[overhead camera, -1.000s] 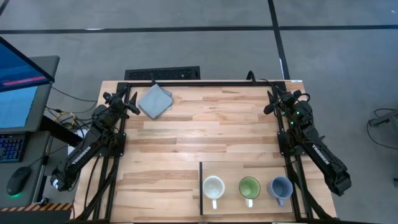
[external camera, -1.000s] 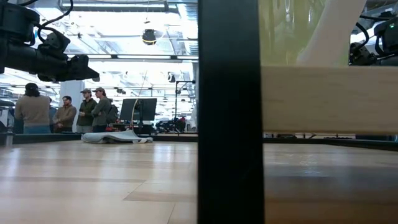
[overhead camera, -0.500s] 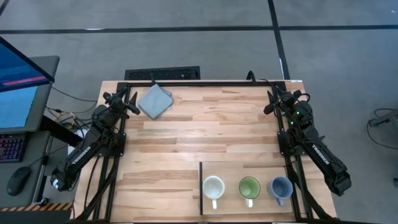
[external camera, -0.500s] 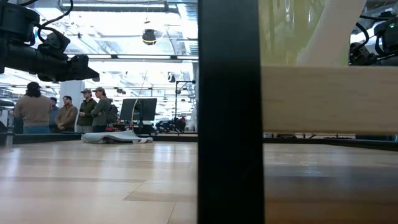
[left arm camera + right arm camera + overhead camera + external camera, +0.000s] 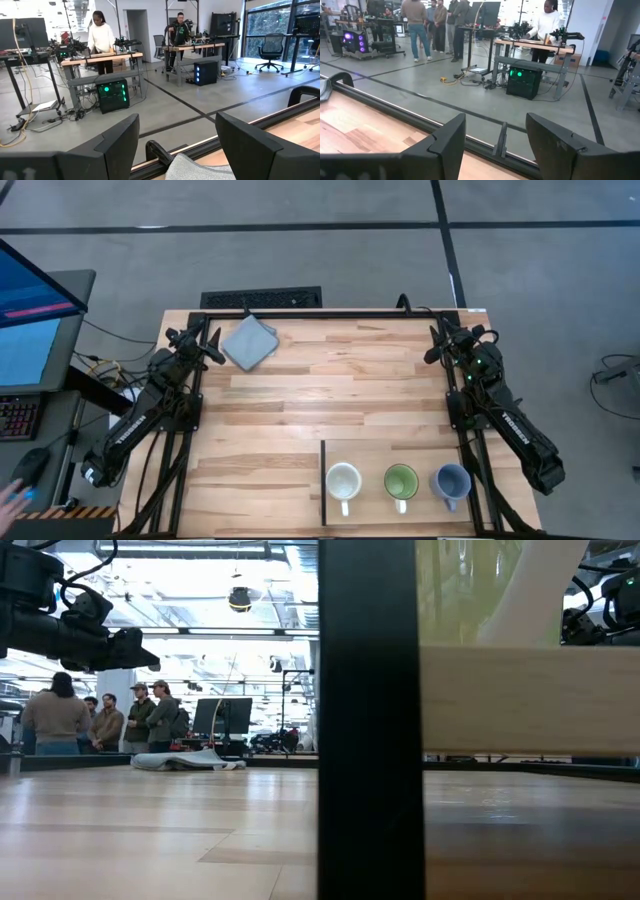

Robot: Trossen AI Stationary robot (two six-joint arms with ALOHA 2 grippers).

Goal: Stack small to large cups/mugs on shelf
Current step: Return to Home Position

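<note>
The left fingers (image 5: pixel 208 346) hang over the far corner of the surface (image 5: pixel 330 395) on the left arm's side. They are spread wide with nothing between them, and the left wrist view looks straight through the gap into the room. A grey folded cloth (image 5: pixel 248 341) lies flat just beside them, on the side toward the right arm, not touching them. The right fingers (image 5: pixel 436 343) hang over the opposite far corner, likewise wide apart and holding nothing. All 3 mugs stand well away from both pairs of fingers, back along the right arm toward its base, on the pale shelf (image 5: pixel 380 455) at the near edge. They stand upright in 1 row, side by side with small gaps, each on its own spot. The white mug (image 5: pixel 343 480) is next to the shelf's dark strip (image 5: pixel 323 480), the green mug (image 5: pixel 401 481) is in the middle, and the blue-grey mug (image 5: pixel 451 481) is closest to the right arm. In the low view, a group of people (image 5: pixel 100 720) stands in the room beyond the left fingers.
</note>
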